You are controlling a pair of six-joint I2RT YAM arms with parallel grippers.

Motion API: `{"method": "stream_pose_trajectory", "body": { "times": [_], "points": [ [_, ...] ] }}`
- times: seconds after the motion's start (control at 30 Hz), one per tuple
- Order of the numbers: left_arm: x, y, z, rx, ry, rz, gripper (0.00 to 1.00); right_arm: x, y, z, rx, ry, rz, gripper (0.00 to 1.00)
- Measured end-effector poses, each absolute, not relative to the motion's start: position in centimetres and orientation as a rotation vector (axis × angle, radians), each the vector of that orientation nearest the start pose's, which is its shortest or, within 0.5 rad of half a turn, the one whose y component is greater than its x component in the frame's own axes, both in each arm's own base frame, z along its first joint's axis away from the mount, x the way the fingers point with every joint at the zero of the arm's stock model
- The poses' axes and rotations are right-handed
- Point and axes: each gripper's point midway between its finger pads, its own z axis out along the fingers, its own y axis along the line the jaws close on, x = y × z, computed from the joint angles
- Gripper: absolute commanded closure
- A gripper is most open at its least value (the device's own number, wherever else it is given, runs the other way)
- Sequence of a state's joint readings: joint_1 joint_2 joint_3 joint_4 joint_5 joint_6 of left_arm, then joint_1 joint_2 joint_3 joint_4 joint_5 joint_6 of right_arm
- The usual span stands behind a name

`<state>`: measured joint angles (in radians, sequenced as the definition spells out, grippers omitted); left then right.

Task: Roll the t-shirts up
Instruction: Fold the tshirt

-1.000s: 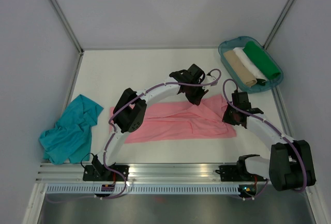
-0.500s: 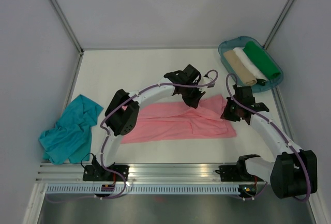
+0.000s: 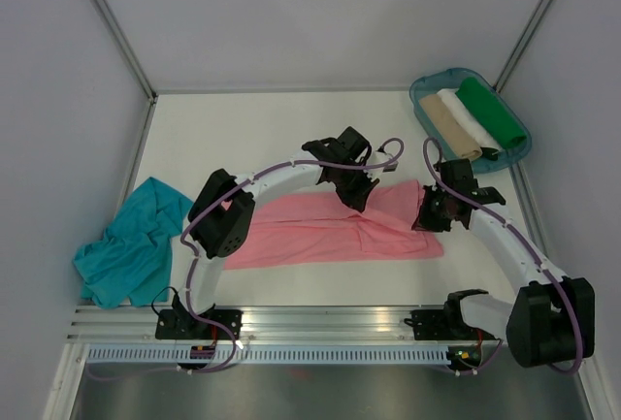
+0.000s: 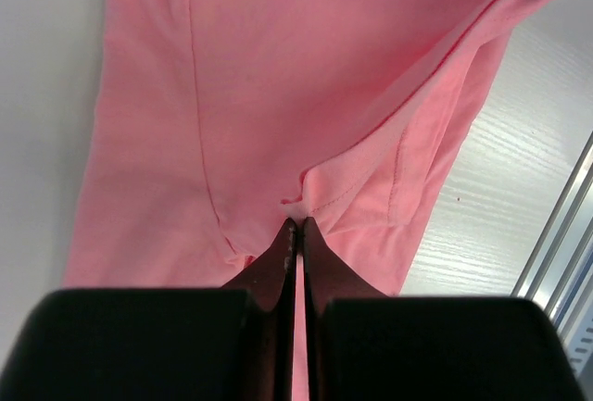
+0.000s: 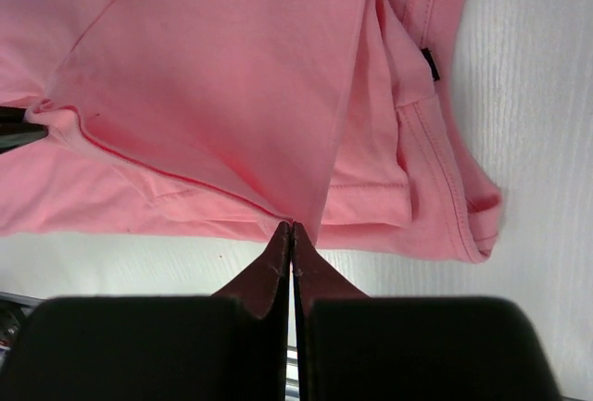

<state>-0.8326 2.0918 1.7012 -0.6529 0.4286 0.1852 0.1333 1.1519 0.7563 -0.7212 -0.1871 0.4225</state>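
Observation:
A salmon-pink t-shirt point(image 3: 301, 236) lies flat across the middle of the table, folded into a long band. My left gripper point(image 3: 356, 199) is at its upper edge, right of centre. In the left wrist view that gripper point(image 4: 296, 223) is shut, pinching a fold of the pink cloth point(image 4: 278, 77) at its tips. My right gripper point(image 3: 428, 218) sits over the shirt's right end. In the right wrist view it point(image 5: 292, 226) is shut on the edge of a raised pink flap point(image 5: 232, 77). A teal-blue t-shirt point(image 3: 131, 245) lies crumpled at the far left.
A blue-green tray point(image 3: 419, 100) at the back right holds a tan roll point(image 3: 456, 129), a white roll point(image 3: 468, 117) and a green roll point(image 3: 491, 113). White walls enclose the table on three sides. A metal rail point(image 3: 320, 323) runs along the near edge.
Both grippers have risen a little with the pink cloth in them. The left arm's elbow has swung left.

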Motion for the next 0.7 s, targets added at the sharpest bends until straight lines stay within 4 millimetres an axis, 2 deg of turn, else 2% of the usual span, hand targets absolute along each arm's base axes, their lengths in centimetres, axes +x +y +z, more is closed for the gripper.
{"method": "stream_pose_trajectory", "body": {
  "times": [0.1, 0.3, 0.5, 0.7],
  "points": [
    [27.6, -40.2, 7.6, 1.435, 2.264, -0.781, 0.98, 23.0, 8.3, 7.4, 0.333, 2.721, 0.435, 1.0],
    [26.8, -39.3, 5.5, 1.417, 2.325, -0.771, 0.98, 23.5, 8.1, 6.2, 0.343, 2.734, 0.407, 1.0],
    [28.1, -40.0, 5.8, 1.338, 2.314, -0.756, 0.98, 26.8, 7.0, 6.2, 0.347, 2.636, 0.312, 1.0],
    [29.9, -40.1, 6.1, 1.239, 2.314, -0.716, 0.98, 29.7, 6.3, 5.1, 0.318, 2.614, 0.236, 1.0]
  ]
}}
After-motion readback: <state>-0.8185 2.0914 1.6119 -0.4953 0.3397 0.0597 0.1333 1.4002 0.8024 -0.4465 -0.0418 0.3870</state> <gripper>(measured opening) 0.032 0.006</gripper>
